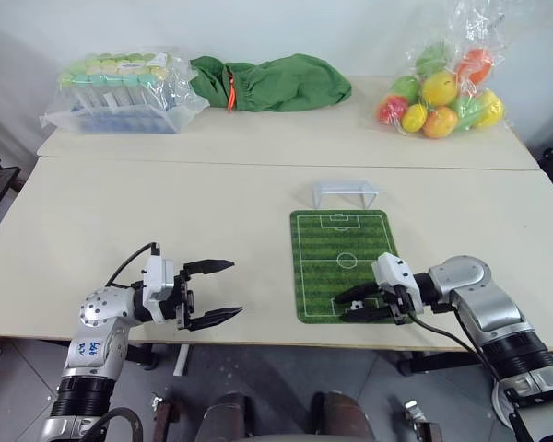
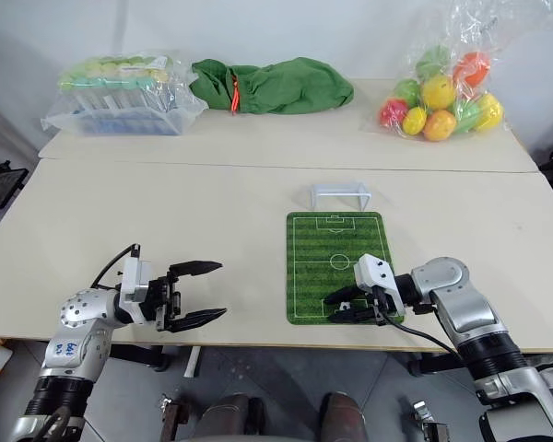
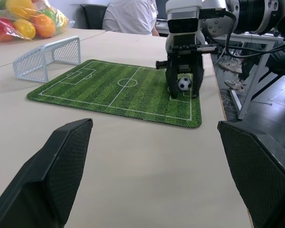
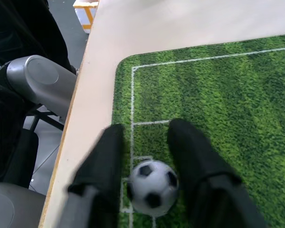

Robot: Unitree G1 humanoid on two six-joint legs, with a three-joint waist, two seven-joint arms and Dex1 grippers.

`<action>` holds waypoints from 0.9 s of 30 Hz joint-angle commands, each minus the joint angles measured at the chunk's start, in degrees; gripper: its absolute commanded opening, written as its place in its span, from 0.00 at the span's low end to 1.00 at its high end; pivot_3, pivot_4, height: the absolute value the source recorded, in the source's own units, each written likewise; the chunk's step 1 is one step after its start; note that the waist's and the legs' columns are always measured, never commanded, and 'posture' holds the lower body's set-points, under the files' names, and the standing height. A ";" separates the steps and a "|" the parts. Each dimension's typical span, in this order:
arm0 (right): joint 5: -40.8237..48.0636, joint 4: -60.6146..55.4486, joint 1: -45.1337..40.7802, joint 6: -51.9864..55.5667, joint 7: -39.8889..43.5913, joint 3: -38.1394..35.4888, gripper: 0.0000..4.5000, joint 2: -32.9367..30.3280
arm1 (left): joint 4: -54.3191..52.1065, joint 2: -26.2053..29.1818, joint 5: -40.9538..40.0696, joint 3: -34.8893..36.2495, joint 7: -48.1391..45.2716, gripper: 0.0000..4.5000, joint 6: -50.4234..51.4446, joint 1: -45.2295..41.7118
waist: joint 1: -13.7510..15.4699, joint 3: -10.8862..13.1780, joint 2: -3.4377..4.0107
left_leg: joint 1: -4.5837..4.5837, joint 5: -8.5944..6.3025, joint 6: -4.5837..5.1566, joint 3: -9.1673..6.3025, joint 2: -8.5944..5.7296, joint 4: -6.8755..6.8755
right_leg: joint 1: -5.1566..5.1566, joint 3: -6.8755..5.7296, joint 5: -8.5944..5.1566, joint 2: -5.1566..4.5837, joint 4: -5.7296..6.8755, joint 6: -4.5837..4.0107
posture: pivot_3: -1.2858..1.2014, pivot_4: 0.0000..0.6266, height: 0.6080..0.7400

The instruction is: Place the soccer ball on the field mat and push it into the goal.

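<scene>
the right gripper (image 3: 184, 88) has its fingers apart around the soccer ball (image 3: 184, 83) on the field mat (image 3: 104, 88); lift clear before nudging it straight toward the goal (image 3: 47, 57).

Lab: test-tube rack (image 1: 115, 92), plain worktables (image 1: 212, 147).

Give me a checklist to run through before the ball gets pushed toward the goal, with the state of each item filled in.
1. Ball resting on the mat: ok, it sits on the grass print at the near end.
2. Right claw let go of the ball: cannot tell; its fingers flank the ball with small gaps.
3. Goal in place: ok, upright at the mat's far end, open side toward the mat.
4. Path from ball to goal: ok, nothing lies on the mat between them.
5. Left claw out of the way: ok, open, over bare table, apart from the mat.
</scene>
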 commanded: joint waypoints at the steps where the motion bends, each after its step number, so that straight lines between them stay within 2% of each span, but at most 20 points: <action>1: -0.39 -0.44 0.47 0.36 -0.29 -0.68 0.68 -0.31 | 0.14 0.17 -0.56 0.61 0.19 1.00 -0.82 -0.42 | -0.04 0.00 0.00 | 0.00 0.00 0.00 0.00 0.00 0.03 | 0.00 0.01 0.00 0.00 0.01 0.00 | 0.52 0.24 1.00; 3: -0.39 -0.47 0.36 0.42 -0.34 -0.75 0.82 -0.29 | 0.24 0.09 -0.54 0.56 0.29 1.00 -0.81 -0.54 | -0.10 0.00 0.00 | 0.00 0.00 0.00 0.01 0.01 0.09 | 0.00 0.02 0.00 0.00 0.03 0.00 | 0.52 0.24 1.00; 15: 1.58 -6.84 -0.93 2.84 -0.91 -2.47 0.82 -1.30 | 1.20 -0.52 -0.49 0.09 0.15 1.00 -1.38 -1.19 | -0.02 0.00 0.00 | -0.01 -0.02 0.00 0.00 0.03 0.16 | -0.02 0.02 0.00 -0.02 0.11 0.00 | 0.52 0.24 1.00; 20: 4.94 -16.17 -0.06 7.69 -2.85 -6.17 0.82 -3.92 | 1.61 -0.97 -0.70 -0.66 -1.16 1.00 -1.60 -1.70 | 0.03 0.02 0.03 | -0.03 -0.02 0.00 -0.01 0.01 0.15 | -0.03 0.02 0.00 -0.03 0.10 0.00 | 0.52 0.24 1.00; 23: 6.80 -20.63 1.56 11.34 -5.46 -8.66 0.69 -5.29 | 1.70 -1.17 -0.95 -0.84 -1.80 1.00 -1.49 -1.96 | 0.24 0.03 0.02 | -0.03 -0.04 0.00 -0.06 0.01 0.14 | -0.01 -0.01 0.00 -0.03 0.10 0.00 | 0.52 0.24 1.00; 27: 7.30 -26.25 7.18 12.49 -6.47 -11.68 0.36 -8.82 | 2.57 -0.93 -1.14 -1.12 -3.70 1.00 -1.56 -2.34 | 0.30 0.04 0.01 | -0.09 -0.07 0.03 -0.11 -0.01 0.13 | -0.01 -0.05 0.00 -0.04 0.05 0.00 | 0.52 0.24 1.00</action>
